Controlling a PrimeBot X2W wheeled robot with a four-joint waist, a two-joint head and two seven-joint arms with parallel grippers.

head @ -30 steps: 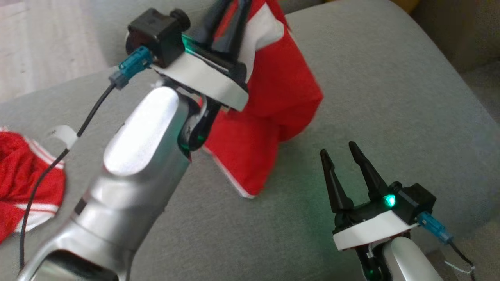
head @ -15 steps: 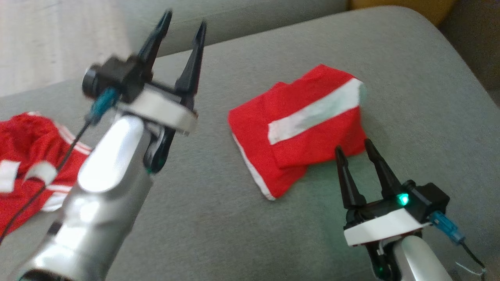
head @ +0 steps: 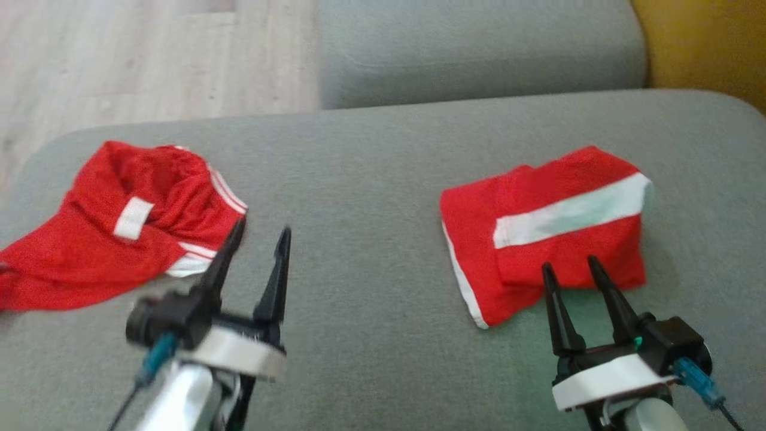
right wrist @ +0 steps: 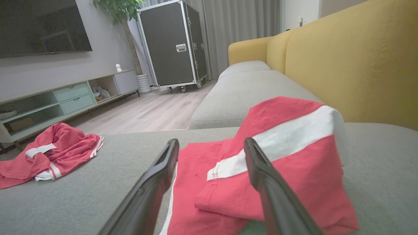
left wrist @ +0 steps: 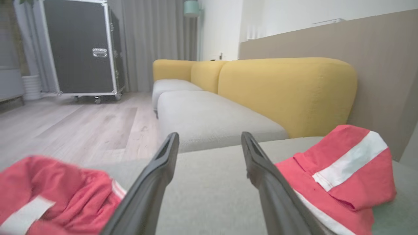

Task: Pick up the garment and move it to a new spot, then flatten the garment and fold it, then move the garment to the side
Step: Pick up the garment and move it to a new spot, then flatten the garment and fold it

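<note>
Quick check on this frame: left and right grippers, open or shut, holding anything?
Left gripper: open, holding nothing.
Right gripper: open, holding nothing, fingers pointing at the folded garment.

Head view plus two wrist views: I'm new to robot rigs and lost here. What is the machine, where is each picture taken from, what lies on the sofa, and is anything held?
It is a wheeled robot with two arms, each ending in a two-fingered claw. One picture looks down from its head: the left claw and right claw point up from the bottom. The other two come from wrist cameras, looking along each claw's fingers. On the grey sofa seat lie a folded red garment with a white band, right, and a crumpled red garment, left. Both claws are open and hold nothing.
</note>
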